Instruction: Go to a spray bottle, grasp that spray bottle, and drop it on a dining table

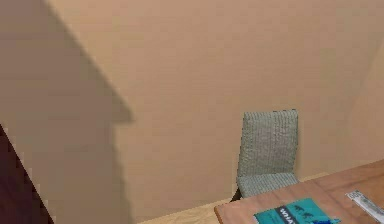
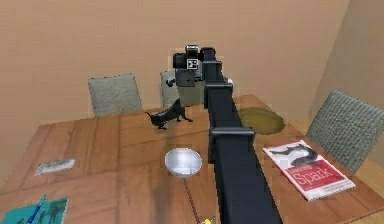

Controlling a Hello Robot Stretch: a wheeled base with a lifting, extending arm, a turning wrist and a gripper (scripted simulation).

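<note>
Chair, forward view: one grey-green chair (image 1: 268, 150) stands against the wall, just past the corner of the dining table (image 1: 240, 211).
Book, forward view: one teal book (image 1: 292, 215) lies at the table's near edge, with one grey flat thing (image 1: 365, 199) at the view's right (too small to name).
Arm, arm side view: one dark bar (image 2: 228, 140) stretches out across the tabletop.
Gripper: one gripper (image 2: 160, 118) sits high above the wood, its fingers pointing toward the view's left. I cannot tell whether it holds anything.
Task's thing: one pale upright thing (image 2: 172, 88), possibly the bottle the task wants, stands long axis vertical, just down the picture from the fingers. Contact cannot be judged.
Coming move: if that thing is in hand, the table lies directly beneath, so the drop probably needs little sideways travel.
Seats, arm side view: three, two far chairs (image 2: 113, 93) and a right-hand chair (image 2: 345, 125).
Other counts: one grey bowl (image 2: 183, 160), one round olive mat (image 2: 262, 120), one red-and-white magazine (image 2: 305, 168).
</note>
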